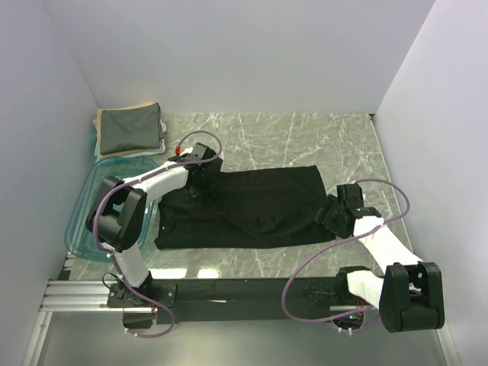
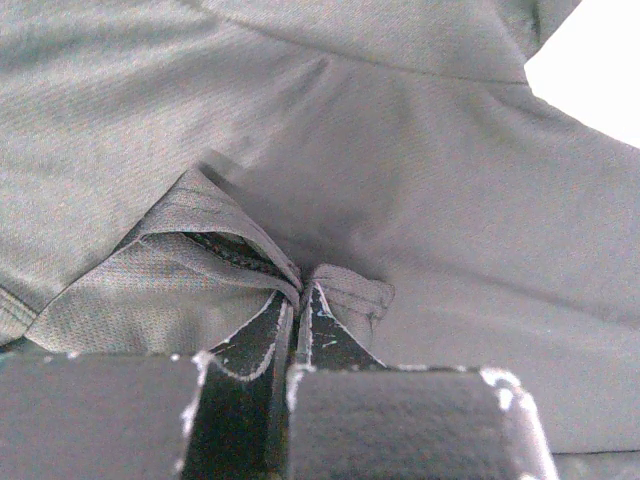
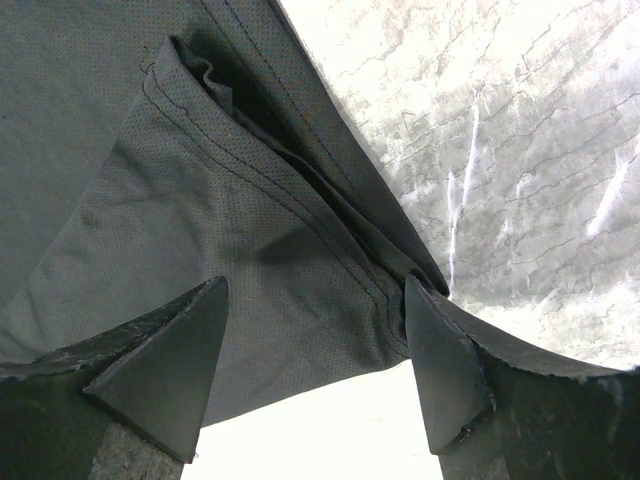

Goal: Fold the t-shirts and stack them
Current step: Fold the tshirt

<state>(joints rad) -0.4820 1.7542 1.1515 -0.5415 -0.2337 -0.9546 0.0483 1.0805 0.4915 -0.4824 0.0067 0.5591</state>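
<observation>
Black shirt (image 1: 252, 206) flat on the surface (image 1: 305, 137), whole only from above. At left wrist: left gripper (image 2: 300, 290) clamped on a shirt fold. At right wrist: right gripper (image 3: 315, 300) apart, over the hem.

Black t-shirt (image 1: 252, 210) lies spread mid-desk, long side parallel to near edge. Left gripper (image 1: 200, 187) over its far-left part; right gripper (image 1: 329, 213) at its right end. Far-left corner: grey-green folded shirt (image 1: 130, 131) atop beige shirt (image 1: 100, 120). Blue tub (image 1: 80, 221) along left edge.
</observation>
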